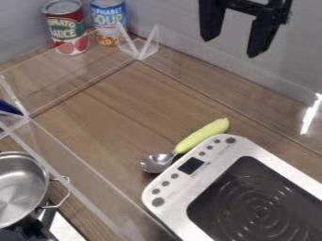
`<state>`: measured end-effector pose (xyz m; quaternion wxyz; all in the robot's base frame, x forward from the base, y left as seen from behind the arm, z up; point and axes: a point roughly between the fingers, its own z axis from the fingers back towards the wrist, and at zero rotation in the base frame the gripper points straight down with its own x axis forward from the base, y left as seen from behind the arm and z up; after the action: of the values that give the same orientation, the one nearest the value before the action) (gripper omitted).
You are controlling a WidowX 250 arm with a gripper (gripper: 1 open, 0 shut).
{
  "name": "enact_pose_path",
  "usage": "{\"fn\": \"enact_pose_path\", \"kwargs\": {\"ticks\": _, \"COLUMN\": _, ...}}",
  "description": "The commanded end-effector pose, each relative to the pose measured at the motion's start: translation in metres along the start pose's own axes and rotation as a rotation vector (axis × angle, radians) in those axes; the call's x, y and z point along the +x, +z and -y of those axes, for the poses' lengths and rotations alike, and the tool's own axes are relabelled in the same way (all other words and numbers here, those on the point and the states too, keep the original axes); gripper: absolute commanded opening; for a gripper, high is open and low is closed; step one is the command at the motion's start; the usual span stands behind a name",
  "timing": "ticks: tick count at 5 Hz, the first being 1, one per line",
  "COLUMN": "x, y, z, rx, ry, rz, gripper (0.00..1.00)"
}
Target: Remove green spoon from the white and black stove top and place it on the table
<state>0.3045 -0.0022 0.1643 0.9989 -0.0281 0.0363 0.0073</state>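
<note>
The green spoon (189, 146) lies on the wooden table (126, 104), just left of the stove top's corner, its metal bowl toward the front and its yellow-green handle pointing back right. The white and black stove top (239, 193) fills the lower right; nothing rests on its black glass. My gripper (239, 40) hangs high at the top right, well above and behind the spoon. It is open and its two dark fingers hold nothing.
Two cans (66, 25) stand at the back left behind a clear plastic divider (138, 47). A steel pot (19, 193) sits at the lower left edge. Bare wood stretches across the middle of the table.
</note>
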Motion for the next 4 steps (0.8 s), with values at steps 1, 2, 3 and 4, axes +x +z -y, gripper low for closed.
{"fn": "enact_pose_path", "kwargs": {"ticks": 1, "x": 0.0037, "y": 0.0154, "z": -0.0047, "rx": -0.006, "ry": 0.006, "rz": 0.051, "gripper": 1.0}}
{"fn": "enact_pose_path", "kwargs": {"ticks": 2, "x": 0.0046, "y": 0.0143, "z": -0.0047, "rx": -0.006, "ry": 0.003, "rz": 0.045, "gripper": 1.0}}
{"fn": "enact_pose_path", "kwargs": {"ticks": 3, "x": 0.0058, "y": 0.0127, "z": -0.0036, "rx": -0.007, "ry": 0.001, "rz": 0.041, "gripper": 1.0}}
{"fn": "enact_pose_path", "kwargs": {"ticks": 4, "x": 0.0066, "y": 0.0112, "z": -0.003, "rx": -0.006, "ry": -0.002, "rz": 0.036, "gripper": 1.0}}
